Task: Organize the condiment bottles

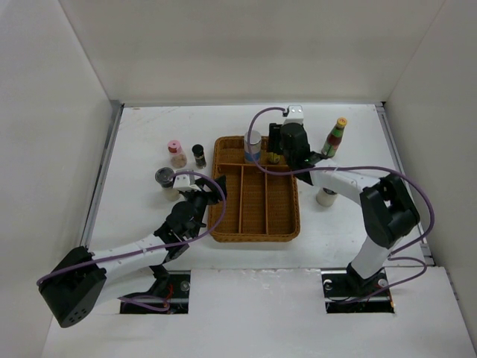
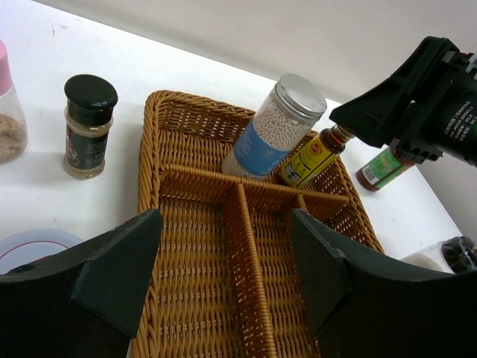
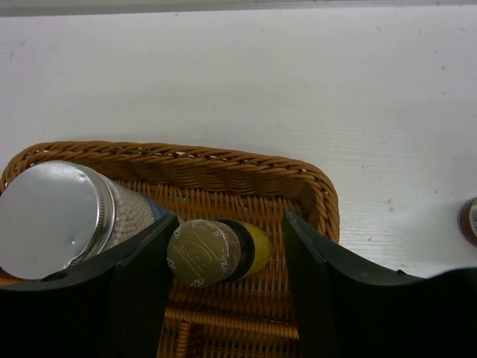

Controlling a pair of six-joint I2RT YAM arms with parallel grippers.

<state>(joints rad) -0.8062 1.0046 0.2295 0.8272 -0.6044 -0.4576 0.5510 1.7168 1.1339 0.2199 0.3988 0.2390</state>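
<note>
The brown wicker tray lies mid-table. In its back compartment a silver-lidded jar of white beads leans beside a slim yellow-labelled bottle with a tan cap. My right gripper straddles that cap, open; the cap sits against the left finger, with a gap to the right finger. My left gripper hovers open over the tray's near compartments, holding nothing. Pink-cap, black-cap and grey-cap jars stand left of the tray.
A red-and-green sauce bottle with a yellow cap stands right of the tray at the back. A white jar stands right of the tray by my right arm. White walls enclose the table on three sides.
</note>
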